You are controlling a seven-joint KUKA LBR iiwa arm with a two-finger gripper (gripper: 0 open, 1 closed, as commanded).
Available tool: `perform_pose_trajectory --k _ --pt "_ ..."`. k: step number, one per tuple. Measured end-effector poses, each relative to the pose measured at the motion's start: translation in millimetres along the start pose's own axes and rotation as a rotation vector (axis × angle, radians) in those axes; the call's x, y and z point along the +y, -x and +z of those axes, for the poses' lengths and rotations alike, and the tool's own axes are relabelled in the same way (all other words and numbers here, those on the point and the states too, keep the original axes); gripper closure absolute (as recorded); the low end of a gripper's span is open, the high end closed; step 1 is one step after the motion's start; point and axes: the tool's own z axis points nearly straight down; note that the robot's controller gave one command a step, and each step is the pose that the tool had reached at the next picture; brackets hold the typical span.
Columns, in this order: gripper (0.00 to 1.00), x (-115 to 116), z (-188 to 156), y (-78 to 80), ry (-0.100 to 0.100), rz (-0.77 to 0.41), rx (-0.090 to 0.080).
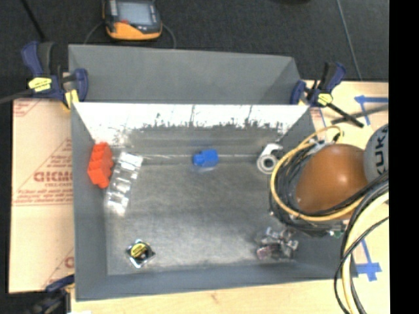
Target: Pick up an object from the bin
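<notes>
While the pincer (277,246) sits low in the bin's (183,77) near right corner, its spread cannot be told; a white ring (267,159) lies beyond it

In the grey metal bin (196,90), the orange lumpy plastic piece (99,165) lies against the left wall, with the clear plastic packet (123,182) just beside it on the right. The small blue plastic block (205,159) sits near the back wall, about midway across. The white ring (268,159) lies well to its right, just beside the arm's round brown cover (327,178). The small yellow-and-black disc (139,252) is in the front left corner. The gripper (278,246) is at the front right, before that cover.
</notes>
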Motion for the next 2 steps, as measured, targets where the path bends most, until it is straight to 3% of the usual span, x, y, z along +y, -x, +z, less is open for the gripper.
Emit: perform_pose_trajectory --k 1,2 --pt "1.0 -12 -114 9.0 -0.006 0.015 -0.002" --pt "1.0 -44 -188 18.1 -0.009 0.021 -0.003"
